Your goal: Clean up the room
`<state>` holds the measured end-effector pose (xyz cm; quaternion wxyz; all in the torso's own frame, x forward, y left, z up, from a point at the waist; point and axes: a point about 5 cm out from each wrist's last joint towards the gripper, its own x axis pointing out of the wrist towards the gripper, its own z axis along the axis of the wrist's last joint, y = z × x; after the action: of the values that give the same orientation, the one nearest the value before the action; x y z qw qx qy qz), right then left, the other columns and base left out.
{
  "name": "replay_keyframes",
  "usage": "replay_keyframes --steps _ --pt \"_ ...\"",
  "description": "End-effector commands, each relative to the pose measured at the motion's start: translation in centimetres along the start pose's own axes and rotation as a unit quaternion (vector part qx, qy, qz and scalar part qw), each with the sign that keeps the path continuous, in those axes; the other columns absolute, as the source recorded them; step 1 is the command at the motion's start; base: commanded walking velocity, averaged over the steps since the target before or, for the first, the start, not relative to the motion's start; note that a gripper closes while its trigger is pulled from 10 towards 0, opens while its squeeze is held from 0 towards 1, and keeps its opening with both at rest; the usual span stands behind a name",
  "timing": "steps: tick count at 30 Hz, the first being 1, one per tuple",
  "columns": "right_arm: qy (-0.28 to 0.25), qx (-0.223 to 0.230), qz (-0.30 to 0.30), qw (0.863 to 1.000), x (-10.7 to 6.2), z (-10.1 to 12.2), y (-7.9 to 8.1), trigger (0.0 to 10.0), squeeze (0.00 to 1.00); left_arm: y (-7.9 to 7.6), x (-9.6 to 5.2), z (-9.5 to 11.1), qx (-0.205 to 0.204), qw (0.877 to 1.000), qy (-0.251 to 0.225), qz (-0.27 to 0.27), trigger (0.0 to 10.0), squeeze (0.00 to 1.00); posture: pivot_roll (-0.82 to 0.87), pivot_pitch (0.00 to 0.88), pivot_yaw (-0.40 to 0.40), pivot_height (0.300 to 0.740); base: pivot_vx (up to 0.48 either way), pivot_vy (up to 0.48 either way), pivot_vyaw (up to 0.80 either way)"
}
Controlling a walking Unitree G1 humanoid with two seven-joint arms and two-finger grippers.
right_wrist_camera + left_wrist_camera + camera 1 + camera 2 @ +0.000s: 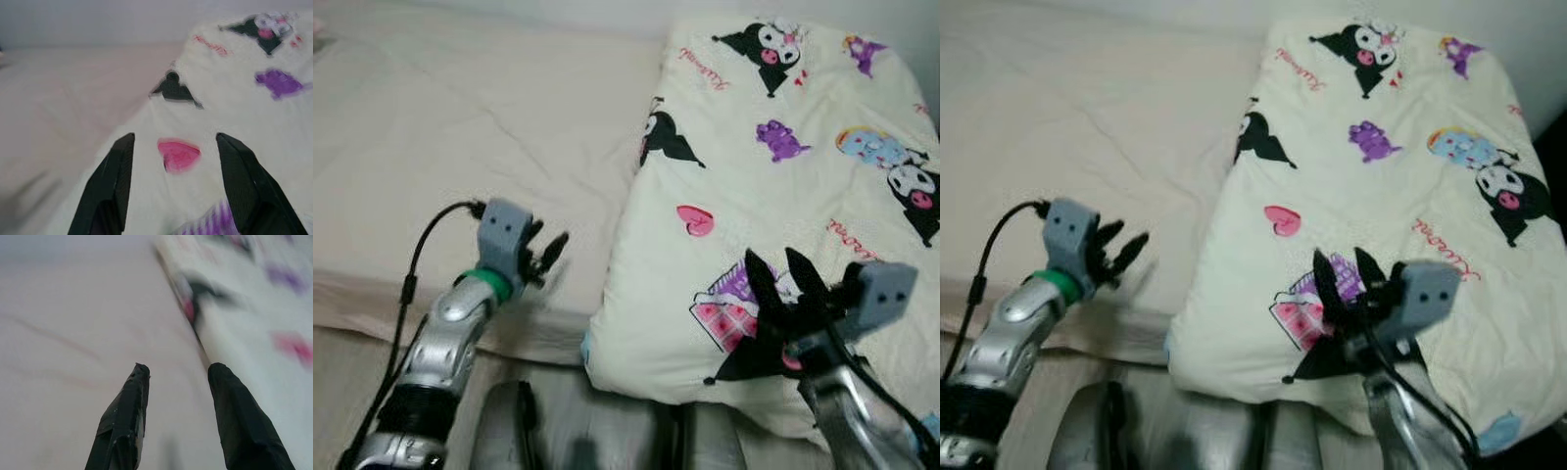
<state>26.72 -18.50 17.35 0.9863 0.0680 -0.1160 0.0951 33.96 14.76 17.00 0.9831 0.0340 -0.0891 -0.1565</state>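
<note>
both pincers gape wide: right pincer (786, 266) over folded quilt (773, 186), left pincer (548, 250) beside it.

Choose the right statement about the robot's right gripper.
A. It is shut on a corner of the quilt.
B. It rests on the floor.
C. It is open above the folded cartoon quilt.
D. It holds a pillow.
C: the right gripper has its two black fingers spread apart over the cartoon-print quilt, gripping nothing.
</note>
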Motion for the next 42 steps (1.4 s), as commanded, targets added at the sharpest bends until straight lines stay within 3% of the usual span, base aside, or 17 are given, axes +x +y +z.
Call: replay_keyframes --steps 1,4,7,11,13,18,27,34,42 --pt "0.009 -0.003 -0.002 1.000 -0.4 -0.6 -0.2 10.0 0.00 0.8 -0.4 0.0 0.005 1.000 -0.004 0.027 10.0 0.00 -0.02 0.085 -0.009 0.575 0.000 0.000 0.00" --pt "-0.013 0.045 0.028 0.999 3.5 0.6 0.2 10.0 0.00 1.5 -0.3 3.9 0.033 0.992 -0.085 0.089 10.0 0.00 0.03 0.057 -0.050 0.575 0.000 0.000 0.00" --pt "-0.016 0.065 0.038 0.997 4.6 0.9 0.2 10.0 0.00 1.9 -0.6 5.1 0.043 0.989 -0.104 0.100 10.0 0.00 0.05 0.051 -0.061 0.575 0.000 0.000 0.00" --pt "-0.011 0.053 0.040 0.998 5.1 0.7 0.3 10.0 0.00 2.2 -1.3 4.9 0.050 0.989 -0.098 0.103 10.0 0.00 0.07 0.053 -0.062 0.575 0.000 0.000 0.00" --pt "-0.007 0.042 0.033 0.999 5.7 0.1 0.5 10.0 0.00 2.4 -2.3 3.8 0.044 0.989 -0.076 0.118 10.0 0.00 0.08 0.049 -0.065 0.575 0.000 0.000 0.00" --pt "-0.007 0.041 0.012 0.999 6.8 -0.7 0.8 10.0 0.00 1.9 -2.6 3.2 0.039 0.988 -0.067 0.132 10.0 0.00 0.10 0.050 -0.063 0.590 0.000 0.000 0.00" --pt "-0.001 0.045 -0.007 0.999 7.0 -1.4 0.3 10.0 0.00 0.8 -1.1 3.5 0.039 0.990 -0.067 0.120 10.0 0.00 0.08 0.051 -0.041 0.620 0.000 0.000 0.00" --pt "-0.002 0.044 -0.030 0.999 6.4 -2.0 -0.6 10.0 0.00 0.5 -0.9 3.2 0.020 0.992 -0.055 0.114 10.0 0.00 0.07 0.055 -0.030 0.645 0.000 0.000 0.00" --pt "0.000 0.040 -0.041 0.998 6.3 -2.4 -1.2 10.0 0.00 -1.1 0.3 2.8 -0.006 0.996 -0.033 0.088 10.0 0.00 0.06 0.050 -0.026 0.680 0.000 0.000 0.00"
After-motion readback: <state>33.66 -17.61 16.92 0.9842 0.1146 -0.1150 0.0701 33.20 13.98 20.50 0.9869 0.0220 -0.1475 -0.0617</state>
